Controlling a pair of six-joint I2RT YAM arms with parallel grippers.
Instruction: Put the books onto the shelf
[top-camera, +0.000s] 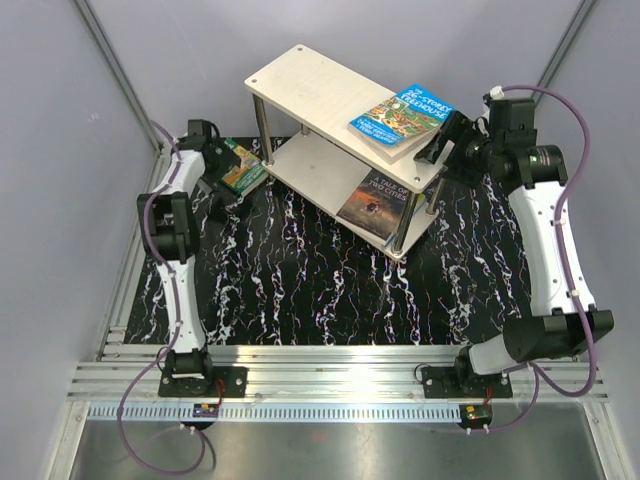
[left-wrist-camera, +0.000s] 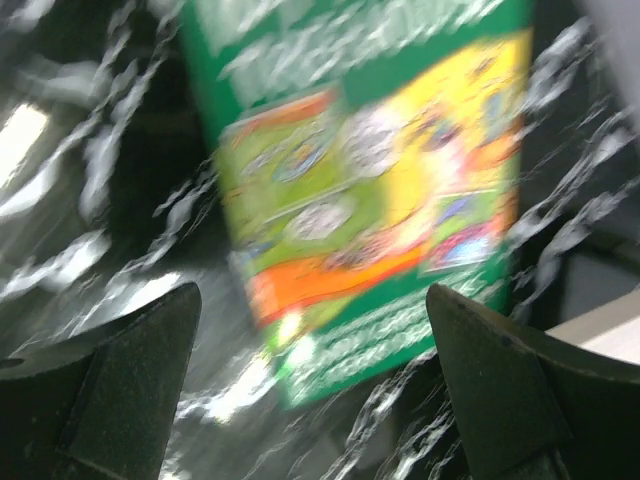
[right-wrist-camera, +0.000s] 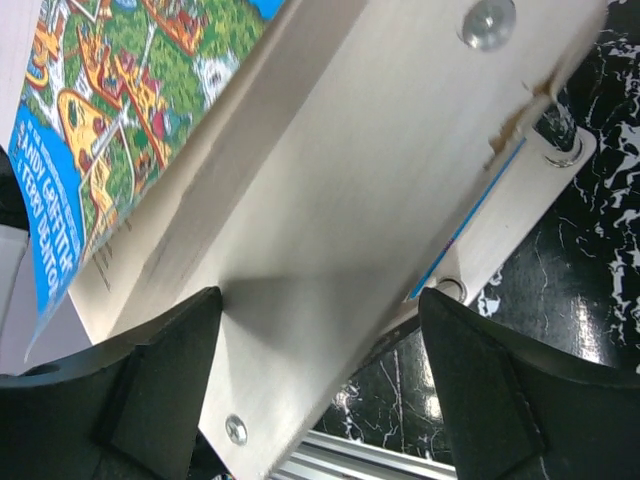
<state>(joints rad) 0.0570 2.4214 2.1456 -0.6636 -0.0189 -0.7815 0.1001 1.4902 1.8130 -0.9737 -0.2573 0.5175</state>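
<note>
Three books are seen from above: a blue book (top-camera: 402, 113) on the shelf's (top-camera: 300, 80) top board, a dark book (top-camera: 377, 197) on its lower board, and a green book (top-camera: 240, 165) left of the shelf. At the left wrist, the left jaws are seen wide apart over the green book. At the right wrist, the right jaws are seen apart beside the shelf's top board.

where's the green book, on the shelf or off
Off: the green book lies flat on the marbled table beside the shelf, under the open left claw.
</note>
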